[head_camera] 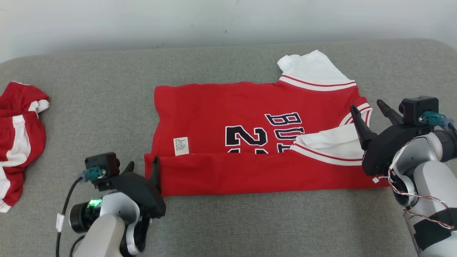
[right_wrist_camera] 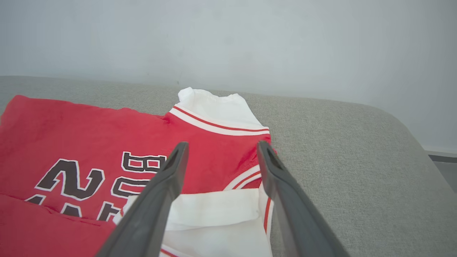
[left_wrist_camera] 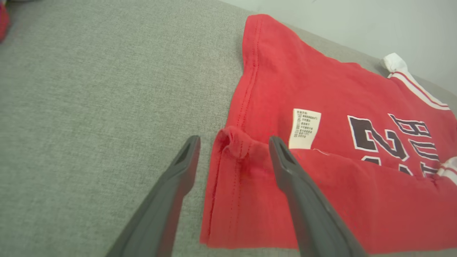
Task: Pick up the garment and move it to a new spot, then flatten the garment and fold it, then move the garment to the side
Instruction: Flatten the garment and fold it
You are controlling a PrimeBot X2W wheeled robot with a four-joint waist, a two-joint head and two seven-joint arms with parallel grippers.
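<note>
Red short-sleeved cotton jersey with white sleeves and black lettering, spread flat about the middle of the grey woven-fabric cushion. Near long side turned over onto the body in a straight red band, with the white care label uncovered just beyond the fold. One white sleeve folded in over the red front at the right end, the other white sleeve pointing toward the far edge.

At the near left corner of the band, left gripper with fingers released and spread, the folded corner between them but not pinched. At the right end, right gripper above the folded-in sleeve, fingers likewise apart, grasping nothing.

At the cushion's left edge, well apart, second red and white garment, crumpled. Behind the far edge, pale plain wall.
</note>
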